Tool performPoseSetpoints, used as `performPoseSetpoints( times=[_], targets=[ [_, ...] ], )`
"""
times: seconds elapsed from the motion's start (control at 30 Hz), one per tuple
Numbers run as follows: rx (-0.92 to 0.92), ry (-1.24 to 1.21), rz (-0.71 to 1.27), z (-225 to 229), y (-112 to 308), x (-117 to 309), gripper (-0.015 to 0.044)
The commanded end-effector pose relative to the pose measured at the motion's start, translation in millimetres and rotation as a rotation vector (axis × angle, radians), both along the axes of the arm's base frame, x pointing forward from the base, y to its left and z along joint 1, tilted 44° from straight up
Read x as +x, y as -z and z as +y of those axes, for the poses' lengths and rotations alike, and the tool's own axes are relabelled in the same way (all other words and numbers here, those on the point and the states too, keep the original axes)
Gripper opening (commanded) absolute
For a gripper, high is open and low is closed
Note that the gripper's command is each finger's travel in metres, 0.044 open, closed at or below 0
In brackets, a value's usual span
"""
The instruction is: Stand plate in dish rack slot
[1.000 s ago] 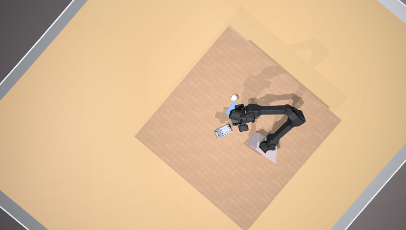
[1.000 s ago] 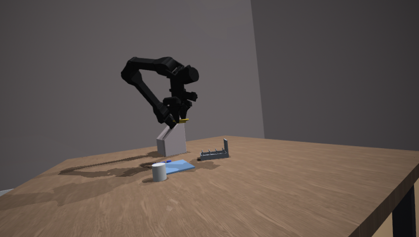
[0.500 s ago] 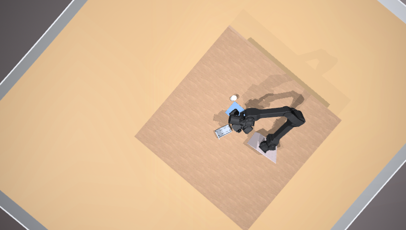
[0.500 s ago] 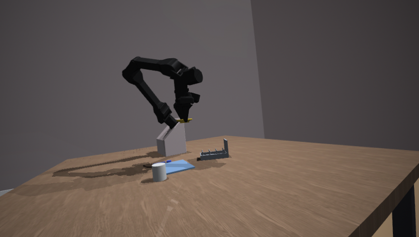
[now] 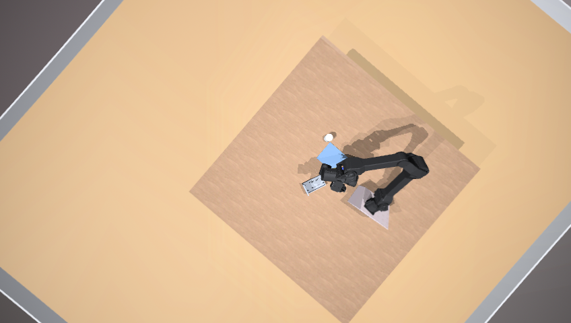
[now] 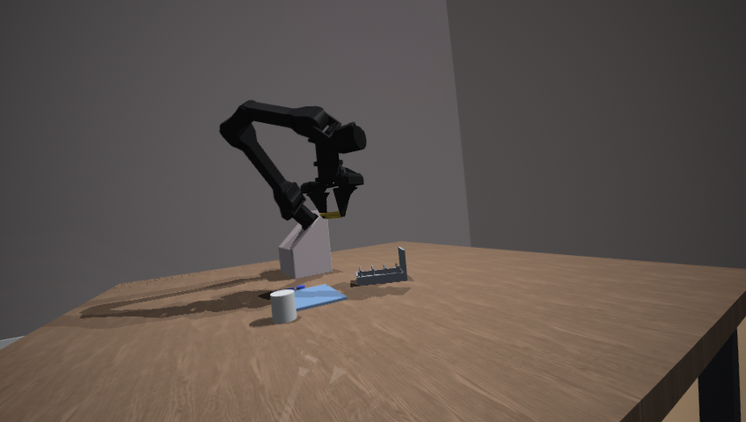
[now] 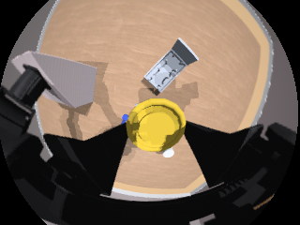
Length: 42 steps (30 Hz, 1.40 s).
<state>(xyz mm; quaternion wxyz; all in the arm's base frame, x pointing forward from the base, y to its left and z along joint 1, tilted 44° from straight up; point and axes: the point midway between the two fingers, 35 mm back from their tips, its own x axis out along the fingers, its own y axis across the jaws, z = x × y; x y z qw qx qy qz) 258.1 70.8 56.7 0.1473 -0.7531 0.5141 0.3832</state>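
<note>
My gripper (image 6: 333,214) (image 7: 156,125) is shut on the yellow plate (image 6: 327,215) (image 7: 157,131), with one finger at each side of its rim. The plate is nearly level, high above the table; in the top view the arm hides it. The grey dish rack (image 5: 313,185) (image 6: 381,280) (image 7: 186,52) stands on the table, with short upright rails and a tall panel at one end. In the wrist view the rack lies beyond the plate, a little to the right, and the plate is clear of it.
A blue board (image 5: 330,152) (image 6: 320,296) lies flat near a white cup (image 5: 328,137) (image 6: 282,308) (image 7: 168,153). A small blue object (image 6: 300,287) (image 7: 125,117) is by the board. The arm's pale base block (image 5: 382,219) (image 6: 314,256) (image 7: 77,82) stands behind the board in the exterior view.
</note>
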Motion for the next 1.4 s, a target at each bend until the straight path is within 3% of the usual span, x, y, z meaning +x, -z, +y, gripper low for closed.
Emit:
performPoseSetpoints(
  times=[0.0,0.67,0.87,1.37],
  targets=[
    [-0.022,-0.093,0.086,3,4,-5,0.0000],
    [-0.148,-0.577,0.528,12,21,-27,0.0000],
    [-0.135,-0.572,0.534,11,23,-27,0.0000],
    [0.193,-0.376,0.560,-14,66,-33,0.0000]
  ],
)
